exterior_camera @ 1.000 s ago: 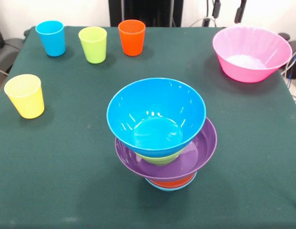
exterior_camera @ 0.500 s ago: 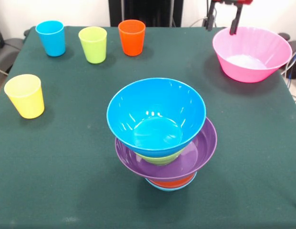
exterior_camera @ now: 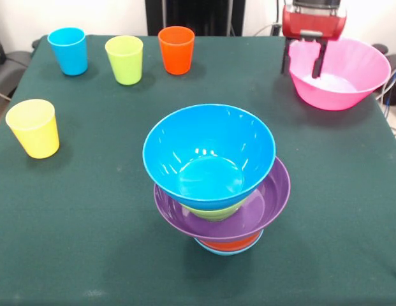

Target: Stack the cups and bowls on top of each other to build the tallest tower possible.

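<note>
The arm is cut off by the top edge, so only the red wrist and the gripper (exterior_camera: 303,64) show. One finger (exterior_camera: 317,59) stands inside the pink bowl (exterior_camera: 351,80); the other hangs outside the rim, hiding part of it. In the tower (exterior_camera: 218,182), the green bowl (exterior_camera: 213,211) shows only as a sliver under the deep blue bowl (exterior_camera: 209,153). The orange bowl (exterior_camera: 231,243) and light-blue bowl (exterior_camera: 217,249) (lowest, seemingly) peek from beneath the purple bowl (exterior_camera: 271,207).
</note>
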